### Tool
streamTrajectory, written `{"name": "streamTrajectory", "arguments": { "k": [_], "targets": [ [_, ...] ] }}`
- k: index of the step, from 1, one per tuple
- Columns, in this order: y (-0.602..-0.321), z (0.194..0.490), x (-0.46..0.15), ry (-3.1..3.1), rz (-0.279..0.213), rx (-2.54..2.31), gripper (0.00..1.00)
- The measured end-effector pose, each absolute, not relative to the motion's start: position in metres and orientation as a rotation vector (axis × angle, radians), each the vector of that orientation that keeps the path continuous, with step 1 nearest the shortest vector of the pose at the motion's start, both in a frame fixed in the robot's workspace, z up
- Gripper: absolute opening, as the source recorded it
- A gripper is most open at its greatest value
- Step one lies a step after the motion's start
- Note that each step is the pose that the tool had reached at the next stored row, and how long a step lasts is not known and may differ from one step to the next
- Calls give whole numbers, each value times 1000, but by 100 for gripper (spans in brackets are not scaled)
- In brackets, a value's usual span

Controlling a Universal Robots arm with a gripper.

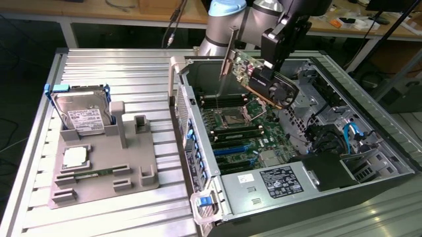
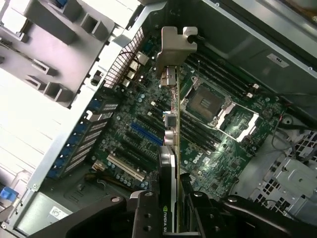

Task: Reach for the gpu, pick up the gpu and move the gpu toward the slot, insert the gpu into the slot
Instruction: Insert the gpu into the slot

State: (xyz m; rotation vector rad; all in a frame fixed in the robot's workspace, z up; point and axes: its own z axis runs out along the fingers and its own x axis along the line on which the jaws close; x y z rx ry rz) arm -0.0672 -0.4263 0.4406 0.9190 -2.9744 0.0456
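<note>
As the tool (image 1: 267, 78) clamps the gpu (image 1: 245, 69) high over the board (image 1: 264, 133), well apart from the blue slot (image 2: 146, 134), you do best to square its lower edge with the groove, bracket (image 2: 176, 44) toward the vented wall (image 2: 124, 59), then lower gently.

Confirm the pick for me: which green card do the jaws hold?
The gpu, the card with the black fan, held in the jaws above the open case. The memory stick lies in the grey fixture.
</note>
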Motion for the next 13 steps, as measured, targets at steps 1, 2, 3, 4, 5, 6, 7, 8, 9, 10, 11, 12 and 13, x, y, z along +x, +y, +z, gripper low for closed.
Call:
{"name": "streamTrajectory", "arguments": {
  "k": [1,2,3,4,5,6,7,8,9,10,11,12,13],
  "targets": [
    [-426,440,-66,-2969,46,937,27],
    [-426,440,-66,-2964,46,953,27],
    [-426,440,-65,-2958,46,972,27],
    [-426,439,-64,-2953,46,989,27],
    [-426,439,-64,-2947,47,1007,27],
    [-426,439,-63,-2941,47,1024,27],
    [-426,438,-62,-2935,47,1042,27],
    [-426,438,-62,-2929,47,1059,27],
    [-426,438,-61,-2923,48,1075,27],
    [-426,438,-60,-2917,48,1093,27],
    [-426,437,-59,-2908,48,1117,27],
    [-426,437,-58,-2901,49,1135,27],
    [-426,437,-57,-2895,49,1151,27]
  ]
}}
